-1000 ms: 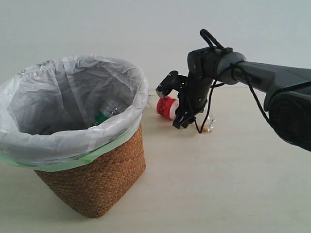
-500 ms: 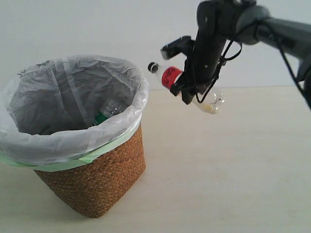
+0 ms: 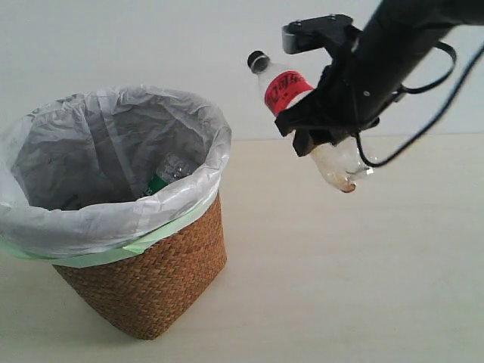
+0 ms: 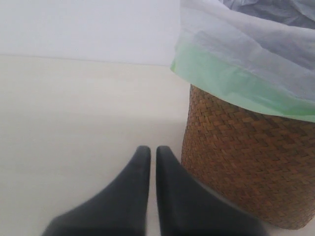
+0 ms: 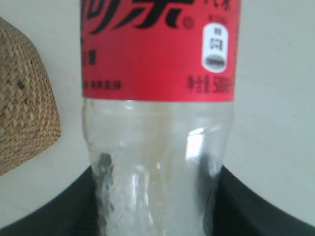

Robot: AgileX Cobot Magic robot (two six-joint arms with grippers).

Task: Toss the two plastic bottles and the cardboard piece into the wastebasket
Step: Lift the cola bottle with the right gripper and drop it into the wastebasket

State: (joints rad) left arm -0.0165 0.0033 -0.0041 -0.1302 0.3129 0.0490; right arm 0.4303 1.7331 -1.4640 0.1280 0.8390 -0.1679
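Observation:
The slim clear bottle (image 3: 291, 91) with red label and black cap hangs tilted in the air, right of the wastebasket's rim, cap pointing up-left. My right gripper (image 3: 321, 125) is shut on its clear lower body; in the right wrist view the bottle (image 5: 157, 123) fills the frame between the fingers (image 5: 256, 211). The wicker wastebasket (image 3: 147, 287) with its grey-white bag stands at the left; the wider green-labelled bottle (image 3: 162, 178) lies inside it. My left gripper (image 4: 153, 152) is shut and empty, low beside the wastebasket (image 4: 246, 162). The cardboard piece is out of view.
A pale wooden table (image 3: 340, 287) stretches in front of and to the right of the basket, with a plain white wall behind. A black cable (image 3: 423, 136) loops from the right arm beside the held bottle.
My right gripper has lifted the red-labelled bottle from the table behind the basket up into the air, rising and tilting it so the cap points up-left. The basket has not moved.

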